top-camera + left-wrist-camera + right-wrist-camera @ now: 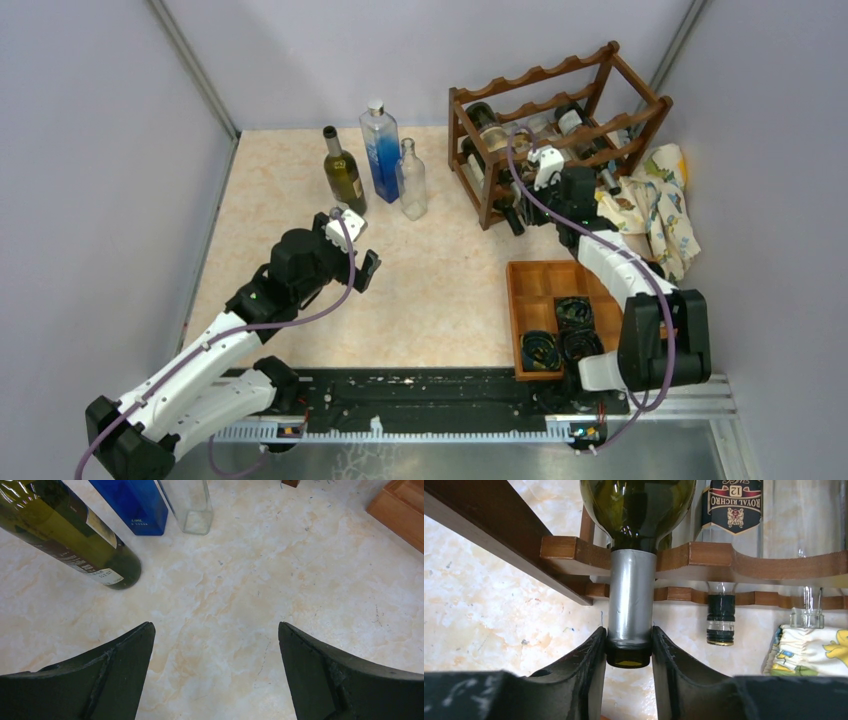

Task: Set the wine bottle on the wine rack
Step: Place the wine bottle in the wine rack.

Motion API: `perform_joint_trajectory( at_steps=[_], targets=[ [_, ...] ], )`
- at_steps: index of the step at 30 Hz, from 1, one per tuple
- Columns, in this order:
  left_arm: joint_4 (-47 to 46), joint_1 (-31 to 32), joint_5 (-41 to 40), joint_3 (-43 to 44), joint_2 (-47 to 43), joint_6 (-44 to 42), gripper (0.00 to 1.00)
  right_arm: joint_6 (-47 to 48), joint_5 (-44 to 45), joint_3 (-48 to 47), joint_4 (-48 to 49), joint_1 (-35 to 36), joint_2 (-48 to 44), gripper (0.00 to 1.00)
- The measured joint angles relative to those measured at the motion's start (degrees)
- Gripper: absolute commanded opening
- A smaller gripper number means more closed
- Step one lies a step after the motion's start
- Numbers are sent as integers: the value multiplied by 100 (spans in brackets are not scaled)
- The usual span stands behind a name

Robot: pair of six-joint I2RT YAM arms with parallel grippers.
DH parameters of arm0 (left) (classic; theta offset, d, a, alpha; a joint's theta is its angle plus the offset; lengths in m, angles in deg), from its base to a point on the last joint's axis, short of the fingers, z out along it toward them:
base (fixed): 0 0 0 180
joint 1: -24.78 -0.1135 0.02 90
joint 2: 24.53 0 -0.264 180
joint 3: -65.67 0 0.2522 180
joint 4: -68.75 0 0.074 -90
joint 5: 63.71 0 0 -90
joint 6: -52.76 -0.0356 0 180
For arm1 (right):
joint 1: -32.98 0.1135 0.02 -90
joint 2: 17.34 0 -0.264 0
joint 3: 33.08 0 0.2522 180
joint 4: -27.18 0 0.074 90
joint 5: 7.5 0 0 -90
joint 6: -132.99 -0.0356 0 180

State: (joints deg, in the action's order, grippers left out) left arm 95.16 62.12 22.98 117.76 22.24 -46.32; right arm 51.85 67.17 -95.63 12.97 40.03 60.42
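Right gripper: both fingers press against the mouth end of the wine bottle, pinching its silver-foiled neck from either side.

The wine bottle lies on its side in the wine rack. Its neck rests in a scallop of a wavy rail and points out toward the gripper. The rack stands at the far right corner of the table and carries several other bottles. A labelled bottle with a black cap lies just beside the held one.

Left gripper: fingers spread wide, holding nothing, above bare table left of centre.

Three bottles stand near the far edge: a standing green bottle, a blue bottle and a clear bottle.

A wooden compartment tray sits by the right arm's base. A patterned cloth lies beside the rack at the right edge.
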Motion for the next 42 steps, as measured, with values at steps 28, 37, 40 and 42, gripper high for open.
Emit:
perform_joint_trajectory(
  at_steps=[28, 37, 40, 42],
  targets=[
    [0, 0, 4, 0, 0, -2, 99, -293, -96, -649, -31, 0, 643, 46],
    [0, 0, 2, 0, 0, -2, 99, -190, -114, -629, 98, 0, 638, 73],
    [0, 0, 4, 0, 0, -2, 99, -66, -157, -520, 87, -2, 518, 82],
    [0, 0, 2, 0, 0, -2, 99, 15, -201, -439, 59, -13, 396, 83]
  ],
)
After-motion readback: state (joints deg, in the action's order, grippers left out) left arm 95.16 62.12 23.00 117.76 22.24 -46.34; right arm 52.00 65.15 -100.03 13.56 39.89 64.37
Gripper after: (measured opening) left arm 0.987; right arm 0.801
